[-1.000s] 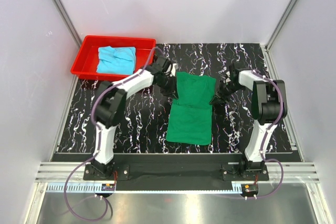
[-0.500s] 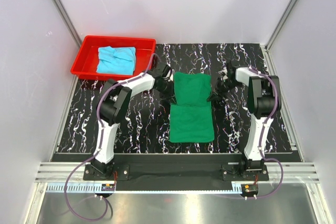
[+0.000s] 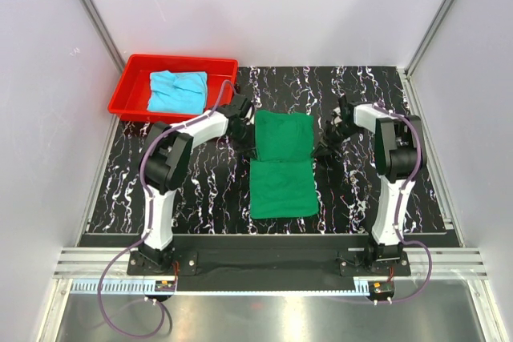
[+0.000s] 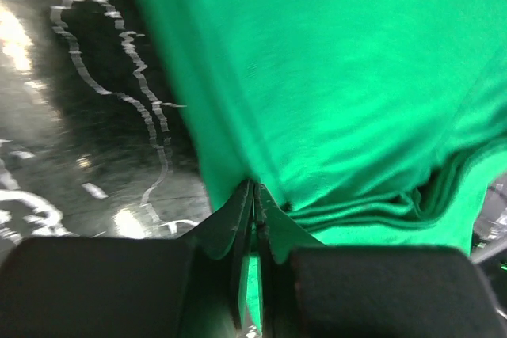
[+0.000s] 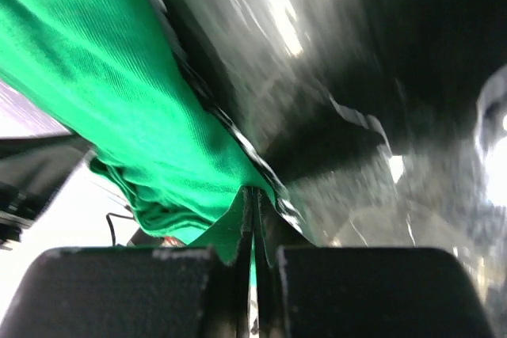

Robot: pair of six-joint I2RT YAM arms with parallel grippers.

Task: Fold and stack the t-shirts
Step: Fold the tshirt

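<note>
1. Top external view shows a black table [image 3: 200,198] with white squiggles on it. Two arms reach out over it from the near edge.
2. The dark green t-shirt [image 3: 282,186] lies in the middle of the table, between the two arms. A crease runs across it, so it has a near part and a far part.
3. The left gripper [image 3: 245,138] sits at the left edge of the far part. In the left wrist view, its fingers are pressed together with a bit of the green cloth pinched between them. A few layers of cloth show right beside the fingers.
4. The right gripper [image 3: 324,148] sits at the right edge of the far part. In the right wrist view, its fingers are squeezed tight on the edge of the green cloth too. The cloth is bunched up next to them.
5. Farther back, at the far left corner, sits a red tray [image 3: 172,58]. The light blue t-shirt [image 3: 178,91] lies inside it, a bit crumpled. It is well apart from the green one.
</note>
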